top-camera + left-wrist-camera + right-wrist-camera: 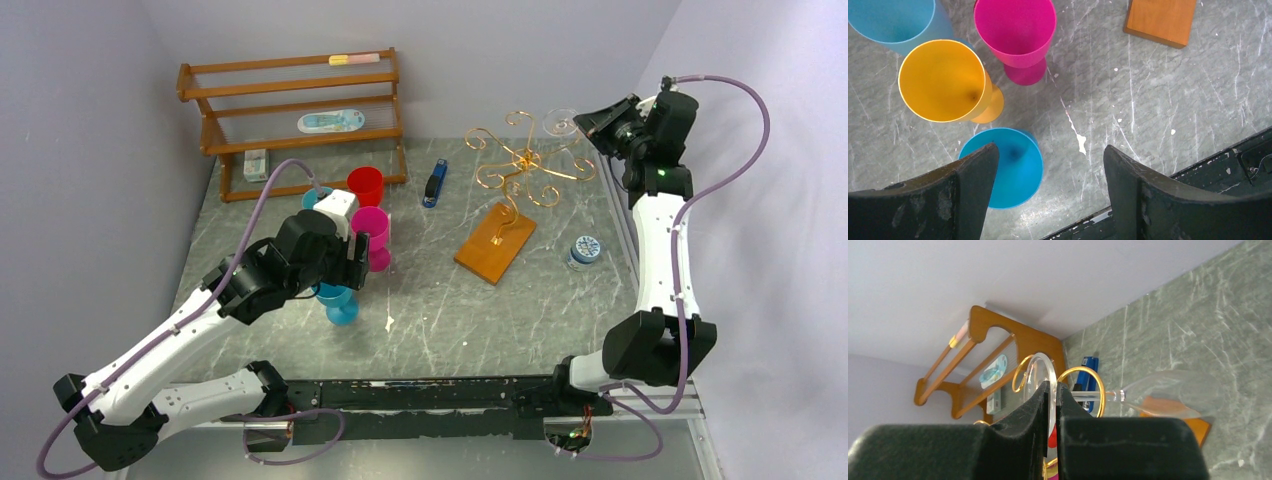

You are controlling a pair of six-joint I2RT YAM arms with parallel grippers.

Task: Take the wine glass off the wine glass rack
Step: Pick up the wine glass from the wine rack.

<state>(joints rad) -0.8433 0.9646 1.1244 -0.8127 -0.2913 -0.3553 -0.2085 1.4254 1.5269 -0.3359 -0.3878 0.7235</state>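
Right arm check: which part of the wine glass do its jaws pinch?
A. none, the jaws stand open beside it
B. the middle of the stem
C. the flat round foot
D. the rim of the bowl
C: in the right wrist view the right gripper has its jaws shut on the clear round foot of the wine glass, with stem and bowl sticking out sideways.

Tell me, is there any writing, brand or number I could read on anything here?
No text can be read in any view.
Oval packet on the wooden shelf: printed, too small to read.
Small box on its lower level: blurred.
Round jar lid: blue pattern, no legible letters.
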